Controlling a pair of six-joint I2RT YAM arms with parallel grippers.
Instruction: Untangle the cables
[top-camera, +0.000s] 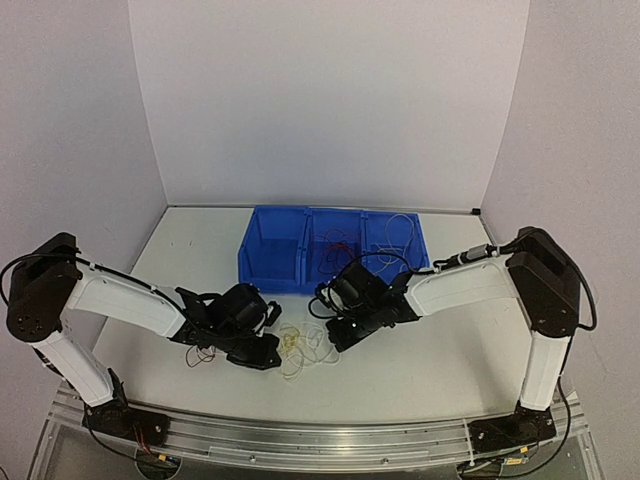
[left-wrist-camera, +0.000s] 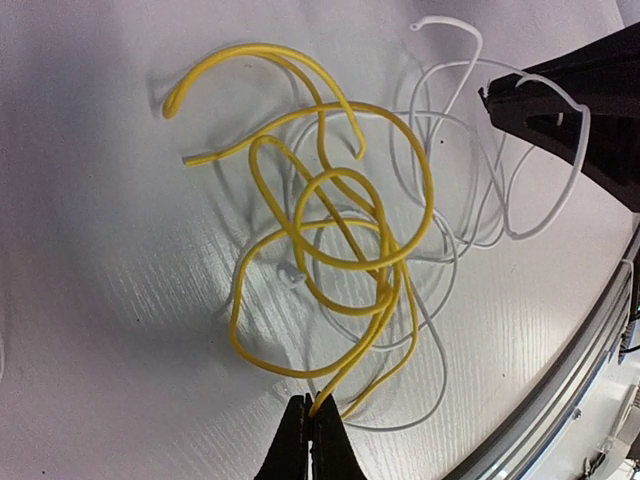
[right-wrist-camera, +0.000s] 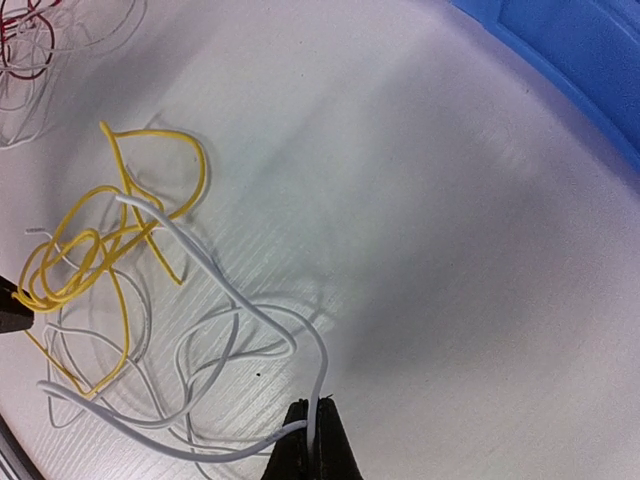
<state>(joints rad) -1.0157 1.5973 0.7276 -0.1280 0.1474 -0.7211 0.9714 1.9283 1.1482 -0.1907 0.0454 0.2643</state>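
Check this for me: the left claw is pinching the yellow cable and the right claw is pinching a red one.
Not quite. The right claw is pinching a white cable, not a red one; the right wrist view shows it. The rest holds: the left claw is pinching the yellow cable.

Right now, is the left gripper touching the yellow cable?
Touching. The left wrist view shows the left gripper shut, its tips pinching a strand of the yellow cable, with no gap.
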